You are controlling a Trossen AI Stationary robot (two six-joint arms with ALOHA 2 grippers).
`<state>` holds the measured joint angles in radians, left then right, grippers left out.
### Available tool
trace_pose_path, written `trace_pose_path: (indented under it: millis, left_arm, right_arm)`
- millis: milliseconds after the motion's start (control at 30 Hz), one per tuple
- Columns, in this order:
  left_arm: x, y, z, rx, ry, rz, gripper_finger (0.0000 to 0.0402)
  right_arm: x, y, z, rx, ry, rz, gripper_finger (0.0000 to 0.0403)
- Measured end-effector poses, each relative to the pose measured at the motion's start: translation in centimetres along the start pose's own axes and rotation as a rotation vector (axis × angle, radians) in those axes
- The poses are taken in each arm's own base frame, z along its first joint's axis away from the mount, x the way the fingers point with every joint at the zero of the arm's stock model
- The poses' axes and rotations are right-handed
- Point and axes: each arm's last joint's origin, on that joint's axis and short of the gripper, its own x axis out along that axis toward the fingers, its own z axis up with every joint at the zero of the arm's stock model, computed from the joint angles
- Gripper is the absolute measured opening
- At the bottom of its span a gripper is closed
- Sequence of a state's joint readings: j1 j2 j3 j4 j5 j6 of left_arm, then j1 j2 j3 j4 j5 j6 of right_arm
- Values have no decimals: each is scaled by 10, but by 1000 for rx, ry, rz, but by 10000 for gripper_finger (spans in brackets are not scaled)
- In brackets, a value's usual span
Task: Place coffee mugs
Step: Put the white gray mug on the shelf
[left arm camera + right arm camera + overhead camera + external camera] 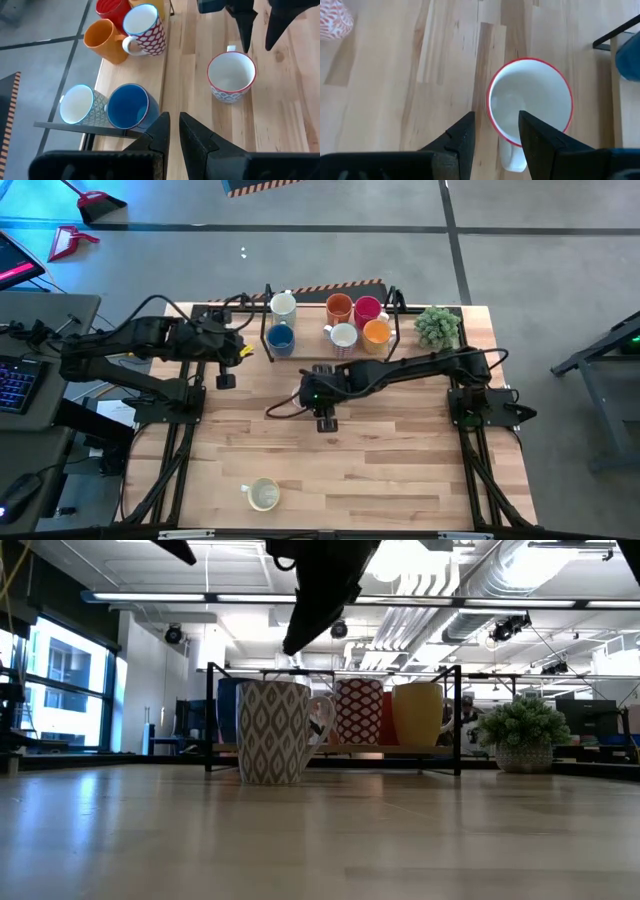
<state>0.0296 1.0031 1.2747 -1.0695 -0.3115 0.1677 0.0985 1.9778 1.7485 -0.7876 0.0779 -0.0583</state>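
A patterned mug (pixel 263 495) sits alone at the near edge of the surface. Farther in, my right gripper (pixel 496 116) hangs over the red-rimmed mug (pixel 530 102), fingers apart across its rim, ready to pinch. At the back, my left gripper (pixel 174 117) waits by the mug rack (pixel 266 315), fingers together.

Six mugs stand upright on the rack shelf at the desk's far edge: a white-patterned mug (pixel 283 304) behind a blue mug (pixel 280 337), then orange (pixel 339 307), red (pixel 367 309), white (pixel 343 336) and yellow-orange (pixel 376 333) together. A red-rimmed white mug (pixel 530 106) stands mid-desk; a cream mug (pixel 263 495) sits alone near the front edge.
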Motion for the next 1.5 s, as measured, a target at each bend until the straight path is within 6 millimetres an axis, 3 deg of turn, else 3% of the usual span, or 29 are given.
trace_pose_path:
  millis: [333,500,867,1000,1133,1300,1500]
  left_arm:
    - [-2,0,-1,-5,-6,1,30]
    - [-1,0,-1,-3,-4,1,30]
    - [-1,0,-1,-9,3,-3,30]
    - [-1,0,-1,-9,3,-10,30]
    - [-1,0,-2,-9,4,-11,30]
    - [-1,0,-2,-8,5,-12,30]
    - [-1,0,-2,-7,7,-5,30]
  right_arm:
    - [28,0,-4,-10,18,3,126]
    - [32,2,-4,-25,15,23,126]
    - [68,5,-11,-29,62,29,126]
    - [70,4,-10,-13,50,12,121]
    - [70,4,-7,14,25,-2,94]
    - [72,4,-6,59,13,5,16]
    - [70,10,-5,105,16,-33,6]
